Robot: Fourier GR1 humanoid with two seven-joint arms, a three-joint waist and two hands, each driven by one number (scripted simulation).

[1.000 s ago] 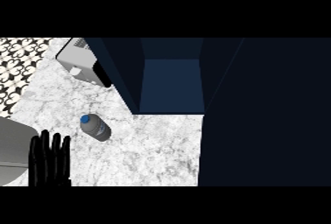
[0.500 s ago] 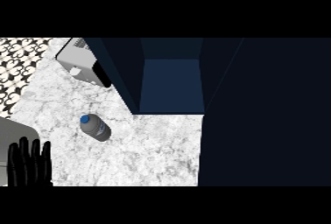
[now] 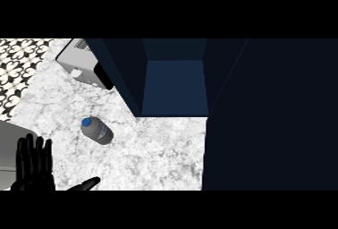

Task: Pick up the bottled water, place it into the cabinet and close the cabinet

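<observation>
While the bottled water sits on the marble counter near its left edge, blue cap toward the far-left corner, bare marble runs from it to the open cabinet at the back edge. Left hand at the near-left corner: fingers straight and apart, thumb out, not touching the bottle.

Pretty clearly a kitchen, we'd say. We're looking down at a white-and-grey marbled counter with a dark blue cabinet standing open at the back of it. Off to the left there's a strip of black-and-white patterned tiles. We also see 1 flat grey appliance just beside the cabinet, though we can't tell what kind.
</observation>
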